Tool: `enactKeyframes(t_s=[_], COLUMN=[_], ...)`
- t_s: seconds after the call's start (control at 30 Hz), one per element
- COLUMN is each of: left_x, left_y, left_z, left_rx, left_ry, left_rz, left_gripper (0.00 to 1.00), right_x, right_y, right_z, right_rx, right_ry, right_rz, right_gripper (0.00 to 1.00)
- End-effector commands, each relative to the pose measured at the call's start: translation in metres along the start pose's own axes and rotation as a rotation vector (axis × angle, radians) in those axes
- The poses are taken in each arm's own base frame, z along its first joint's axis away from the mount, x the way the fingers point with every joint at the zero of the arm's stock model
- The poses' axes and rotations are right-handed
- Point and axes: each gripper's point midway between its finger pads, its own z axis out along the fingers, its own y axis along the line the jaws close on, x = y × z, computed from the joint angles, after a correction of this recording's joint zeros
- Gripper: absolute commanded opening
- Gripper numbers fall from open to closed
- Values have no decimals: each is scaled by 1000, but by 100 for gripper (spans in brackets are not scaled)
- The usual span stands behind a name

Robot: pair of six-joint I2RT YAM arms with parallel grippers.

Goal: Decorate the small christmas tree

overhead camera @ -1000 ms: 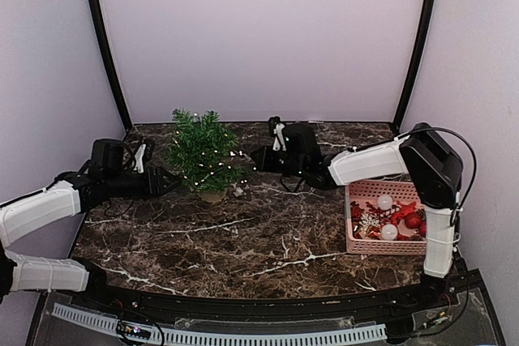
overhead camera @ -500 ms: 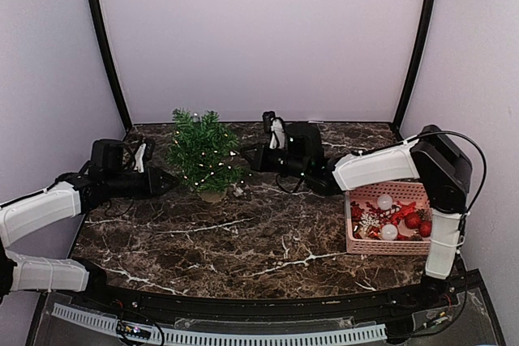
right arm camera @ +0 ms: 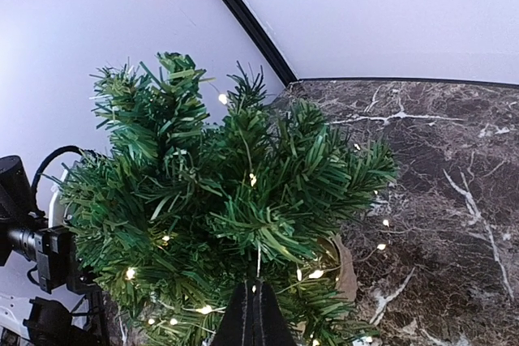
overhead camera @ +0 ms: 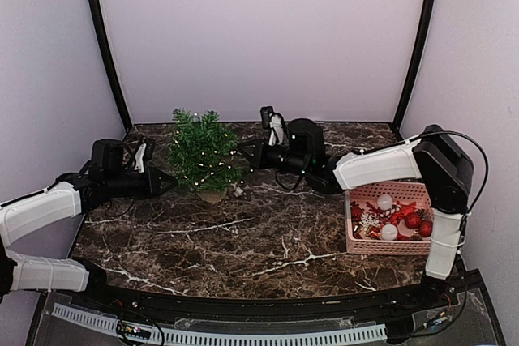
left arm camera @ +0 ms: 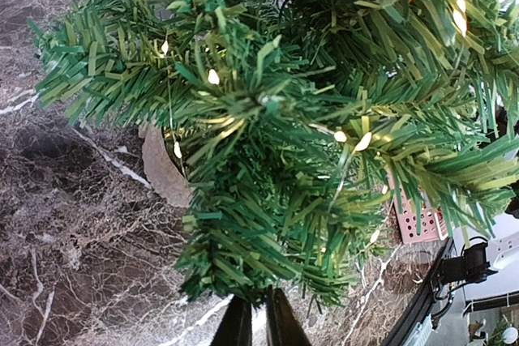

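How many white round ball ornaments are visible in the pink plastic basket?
2. One white round ball ornament lies toward the far side of the pink plastic basket; the other lies nearer the front, among red ornaments. More may be hidden underneath.

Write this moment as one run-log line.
small christmas tree upright, lit | left hand shut at its left | right hand shut at its right | pink basket holds ornaments

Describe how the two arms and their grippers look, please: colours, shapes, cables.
The left arm and right arm have white shells with black joints. The left gripper and right gripper are black with slim, tapering fingers. A thin black cable loops over the right elbow.
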Motion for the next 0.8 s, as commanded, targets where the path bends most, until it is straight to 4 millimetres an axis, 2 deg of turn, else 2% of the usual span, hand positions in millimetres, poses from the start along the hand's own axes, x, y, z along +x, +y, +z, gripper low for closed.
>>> enactKeyframes(t_s=[0.0,0.23,0.43,0.77], left_x=[0,0,0,-1], left_y=[3,4,4,4], left_z=[1,2,1,1], left_rx=[-2,-6,-9,-8], left_ry=[-7,-6,-9,-13], left_rz=[11,13,19,21], left_gripper=[5,1,0,0], right_x=[-44,-48,-38,-30], right_y=[36,37,32,30], right_z=[-4,0,0,22], right_rx=[-84,-85,-84,-95], right_ry=[-107,-117,-96,-61], right_rz=[-57,-60,-45,-57], right_gripper=[0,0,0,0])
